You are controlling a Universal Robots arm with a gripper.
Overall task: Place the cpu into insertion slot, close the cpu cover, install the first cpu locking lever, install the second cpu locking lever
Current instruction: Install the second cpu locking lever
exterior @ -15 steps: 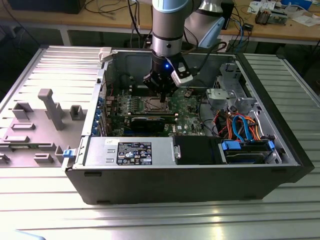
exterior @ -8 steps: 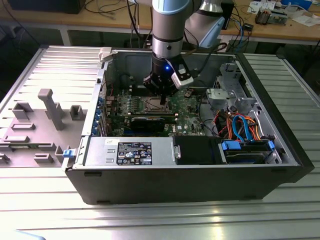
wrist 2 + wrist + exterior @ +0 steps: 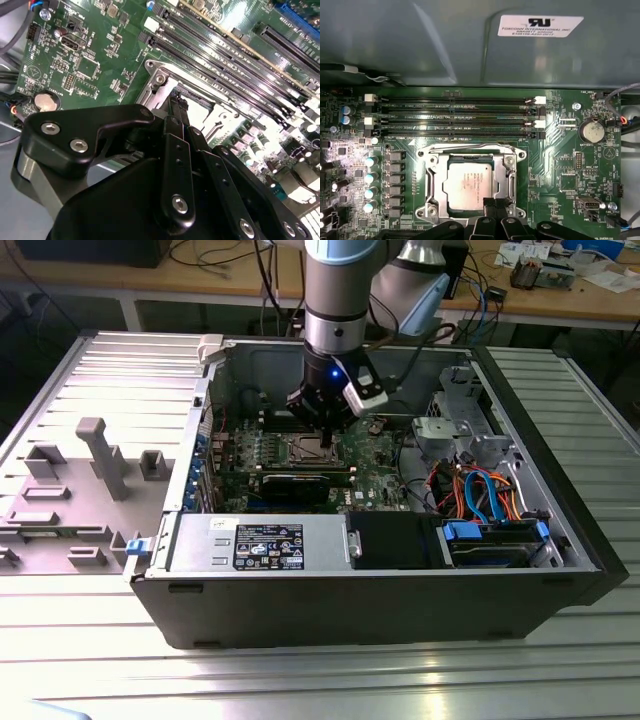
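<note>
One cpu (image 3: 470,186) sits flat in the insertion slot (image 3: 433,186), framed by the cpu cover (image 3: 507,176) — evidently seated and lying square. Gripper (image 3: 494,203), fingers pressed together and holding nothing, hovers at the socket's edge — likely placed to work the cover or lever.

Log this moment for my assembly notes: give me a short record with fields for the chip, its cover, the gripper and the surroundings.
chip: the cpu lies flat inside the insertion slot
cover: the cpu cover is down, framing the chip
gripper: the gripper is low at the socket's edge, fingertips close together
memory slots: long memory slots run beside the socket
case: open computer case on a metal table
</note>
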